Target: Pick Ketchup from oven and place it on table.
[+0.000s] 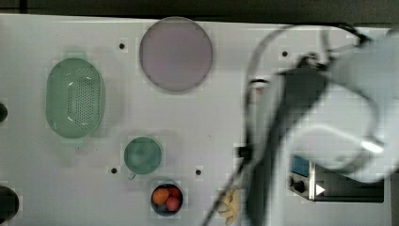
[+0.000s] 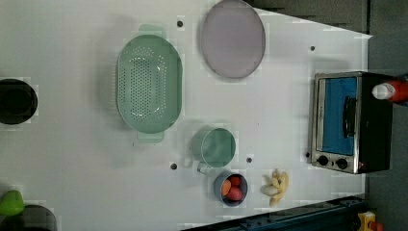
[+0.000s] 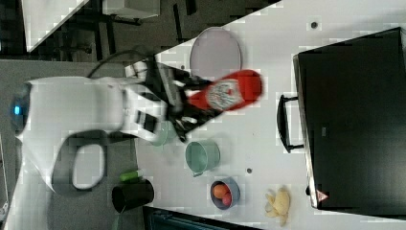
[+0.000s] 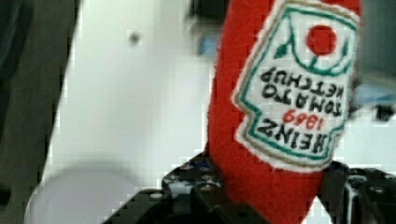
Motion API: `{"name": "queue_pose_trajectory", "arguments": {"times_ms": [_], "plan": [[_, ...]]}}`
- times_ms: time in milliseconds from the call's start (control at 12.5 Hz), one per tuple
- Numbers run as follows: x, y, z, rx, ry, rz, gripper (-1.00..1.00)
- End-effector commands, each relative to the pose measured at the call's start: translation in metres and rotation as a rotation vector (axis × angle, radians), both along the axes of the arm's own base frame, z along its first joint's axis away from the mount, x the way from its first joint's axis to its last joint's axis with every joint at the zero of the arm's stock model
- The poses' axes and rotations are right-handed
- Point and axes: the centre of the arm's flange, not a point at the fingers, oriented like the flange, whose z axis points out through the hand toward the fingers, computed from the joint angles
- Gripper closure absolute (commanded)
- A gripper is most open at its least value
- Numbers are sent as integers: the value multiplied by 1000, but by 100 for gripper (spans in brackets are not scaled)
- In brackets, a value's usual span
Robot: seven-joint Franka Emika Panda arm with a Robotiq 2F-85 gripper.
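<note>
Nearest the wrist camera, the pincer [image 4: 273, 196] is clamped on the Ketchup [image 4: 280, 107]: dark fingers [image 4: 196, 186] press either side of the red body just below the white-and-red label, and the bottle's long axis runs straight out from the jaws, away from the wrist. In the right view the same grip shows from the side: the pincer [image 3: 184, 108] holds one end of the Ketchup [image 3: 230, 93], which lies roughly level in the air, its free end aimed toward the oven [image 3: 354, 120] at the right view's right but apart from it, above the white surface [image 3: 258, 143]. The judgement follows that the bottle is already out and only the lowering onto bare surface remains; the lilac plate [image 3: 215, 48] and green cup [image 3: 201, 155] lie well to the side. The cap end is free of the grip. In the top view the blurred arm [image 1: 329, 117] covers the bottle and most of the oven [image 1: 303, 179]. The left view shows the same red bottle [image 2: 392, 91] in the air beside the oven [image 2: 346, 120].
</note>
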Motion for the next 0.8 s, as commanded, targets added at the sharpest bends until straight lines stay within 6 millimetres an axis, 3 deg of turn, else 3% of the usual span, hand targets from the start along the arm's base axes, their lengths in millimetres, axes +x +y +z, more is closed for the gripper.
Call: {"name": "queue_pose_trajectory", "arguments": {"times_ms": [80,160,240,400,800], "plan": [[20,113,23,20,-42,221,-20],[24,153,22,27,-40,289,-20],[19,197,-8,41,19,366,-20],[4,196,-60,48,90,362,-20],[-25,179,-153,3,81,345,-20]]}}
